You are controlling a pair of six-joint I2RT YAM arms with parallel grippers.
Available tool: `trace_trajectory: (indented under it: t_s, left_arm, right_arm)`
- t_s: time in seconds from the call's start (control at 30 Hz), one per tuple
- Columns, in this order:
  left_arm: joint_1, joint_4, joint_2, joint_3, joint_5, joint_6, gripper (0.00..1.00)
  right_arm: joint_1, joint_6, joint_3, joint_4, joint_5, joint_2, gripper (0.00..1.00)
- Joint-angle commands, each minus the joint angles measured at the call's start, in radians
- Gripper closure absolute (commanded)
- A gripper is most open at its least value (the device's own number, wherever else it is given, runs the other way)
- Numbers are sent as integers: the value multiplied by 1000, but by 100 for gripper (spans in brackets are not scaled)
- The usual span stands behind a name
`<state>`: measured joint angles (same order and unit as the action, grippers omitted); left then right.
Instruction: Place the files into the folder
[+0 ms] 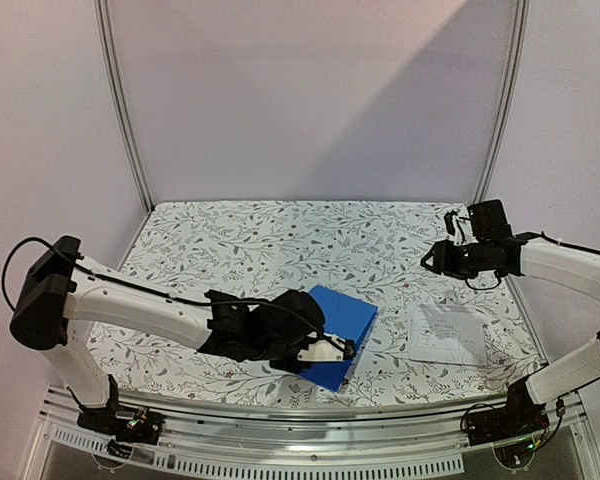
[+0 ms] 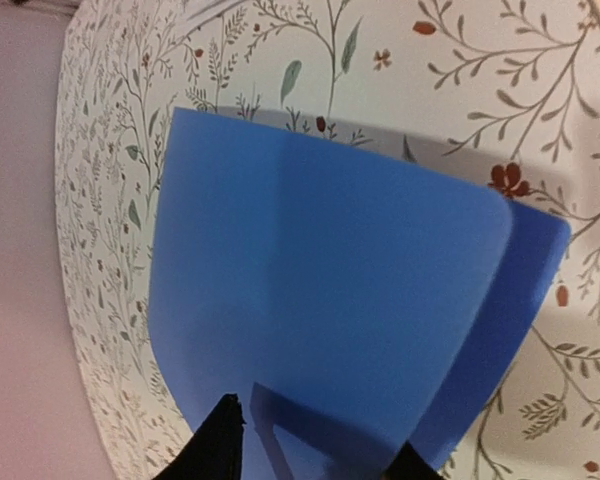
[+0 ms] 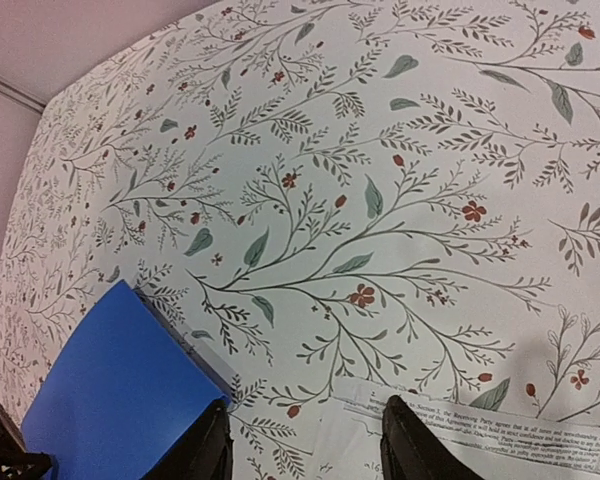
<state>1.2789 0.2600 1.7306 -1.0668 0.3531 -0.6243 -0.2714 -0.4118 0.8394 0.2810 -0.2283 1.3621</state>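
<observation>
1 folder (image 1: 336, 314), 1 sheet of files (image 1: 450, 332) visible, 2 arms. Bench (image 1: 280, 240) has a floral cloth; pale lilac walls, 2 metal poles at back. Folder sits lower centre of top view, cover raised off lower leaf; inside not visible. Files lie flat at lower right, apart from folder, not in it. Left pincer (image 1: 348, 350) at folder's near edge, fingers closing. Right pincer (image 1: 432, 260) half open, holding nothing, mid right above bench.

The folder (image 1: 342, 314) is bright blue, the files (image 1: 448, 332) white with black print, the tablecloth (image 1: 280, 240) floral.
</observation>
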Motion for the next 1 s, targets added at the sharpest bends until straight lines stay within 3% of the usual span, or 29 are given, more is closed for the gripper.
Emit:
trace_trajectory:
  t_s: [0.0,0.13,0.23,0.43,0.6,0.7,0.97]
  left_arm:
    - [17,-28,45,-98,194,-42,67]
    - [16,-19,51,-186,237,-28,89]
    - [16,18,61,-248,238,-14,100]
    - [10,126,114,-385,304,20,100]
    - [-10,306,173,-554,303,158,100]
    - [-17,400,196,-654,296,257,100]
    - [-81,646,236,-887,122,502,100]
  right_arm:
    - [-24,-19,-45,-67,-49,-25,50]
    - [-73,-23,-50,-91,-96,-15,50]
    - [-112,0,-27,-78,-95,1,50]
    - [-123,10,-1,-70,-98,-24,51]
    - [-123,-12,-41,-112,-78,-88,51]
    - [-129,-14,-37,-108,-84,-93,37]
    - [-137,-2,12,-78,-86,-48,27]
